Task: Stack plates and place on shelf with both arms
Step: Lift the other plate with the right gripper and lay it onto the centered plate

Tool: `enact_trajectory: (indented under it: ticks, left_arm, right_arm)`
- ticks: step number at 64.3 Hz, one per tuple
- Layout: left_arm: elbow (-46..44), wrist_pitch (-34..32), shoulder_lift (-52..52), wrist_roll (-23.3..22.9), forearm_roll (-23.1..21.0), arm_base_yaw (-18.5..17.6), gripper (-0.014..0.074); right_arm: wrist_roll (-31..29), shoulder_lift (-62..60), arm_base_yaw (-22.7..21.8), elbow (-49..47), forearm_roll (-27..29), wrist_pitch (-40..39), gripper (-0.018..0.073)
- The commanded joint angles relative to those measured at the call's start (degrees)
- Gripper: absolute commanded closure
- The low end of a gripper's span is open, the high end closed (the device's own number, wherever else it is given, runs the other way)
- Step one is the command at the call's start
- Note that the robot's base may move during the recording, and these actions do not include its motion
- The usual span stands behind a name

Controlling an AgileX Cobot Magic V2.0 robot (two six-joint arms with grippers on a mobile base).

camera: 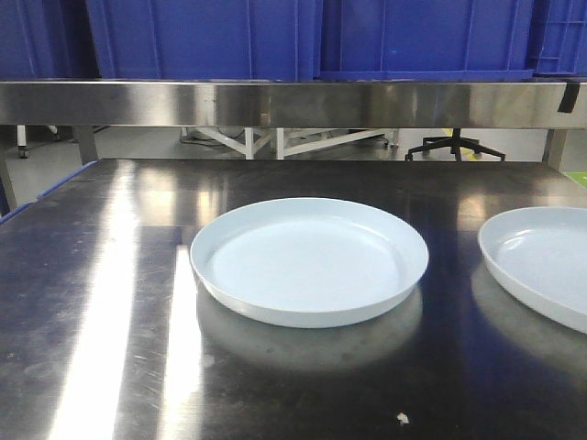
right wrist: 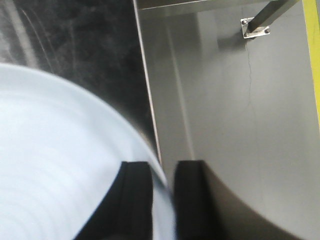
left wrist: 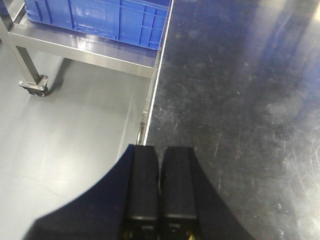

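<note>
A glossy pale bluish-white round plate point(camera: 309, 261) sits on the steel worktop point(camera: 92, 275), its twin point(camera: 541, 266) well apart, unstacked. The left gripper point(left wrist: 160, 165) hovers pressed together, empty. The right gripper point(right wrist: 164, 170) straddles the twin's rim; blur hides whether it clamps. Stacking and shelving remain.

Plate point(right wrist: 60, 165), pale bluish-white and motion-blurred, fills the lower left; its rim runs between the two black fingers point(right wrist: 137, 200) of the right gripper point(right wrist: 163, 172), one finger over the plate's inside and the other outside the rim, pad contact not resolvable. Above the plate lies dark scratched steel table point(right wrist: 85, 45), whose bright edge runs down to meet the plate rim just above the fingers. Beyond the plate to the right is grey floor point(right wrist: 225, 100), with a bolted leg foot point(right wrist: 255, 27) far up and right of the plate and a yellow stripe point(right wrist: 311, 50) farthest from it.
</note>
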Motion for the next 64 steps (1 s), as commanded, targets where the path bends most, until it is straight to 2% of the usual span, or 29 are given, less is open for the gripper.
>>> enact_trajectory:
  ticks: [1, 4, 16, 28, 38, 51, 64]
  left_arm:
    - [-1.6, -4.4, -0.3, 0.2, -0.5, -0.4, 0.0513]
    - [-1.6, -4.4, -0.3, 0.2, -0.5, -0.4, 0.0513]
    - [-1.6, -4.4, -0.3, 0.2, -0.5, -0.4, 0.0513]
    - [-1.6, -4.4, -0.3, 0.2, -0.5, -0.4, 0.0513]
    - [-1.6, -4.4, -0.3, 0.2, -0.5, -0.4, 0.0513]
    - [-1.6, -4.4, -0.3, 0.2, -0.5, -0.4, 0.0513]
    - [-1.6, -4.4, -0.3, 0.2, -0.5, -0.4, 0.0513]
  right_arm:
    - [0.0, -1.6, -0.5, -2.1, -1.0, -2.3, 0.0547]
    - [0.0, -1.6, -0.5, -2.9, -1.0, -2.2, 0.0516]
    - [0.0, -4.6, 0.1, -9.4, -1.0, 1.6, 0.0536]
    - [0.0, -8.1, 3.9, -15.0, 1.6, 2.7, 0.0536]
    - [0.0, -8.5, 11.4, -17.6, 5.0, 3.1, 0.0536]
    - [0.0, -4.1, 22.8, -20.5, 5.1, 2.9, 0.0536]
    - [0.0, 2.8, 30.2, -23.1, 5.1, 2.5, 0.0536]
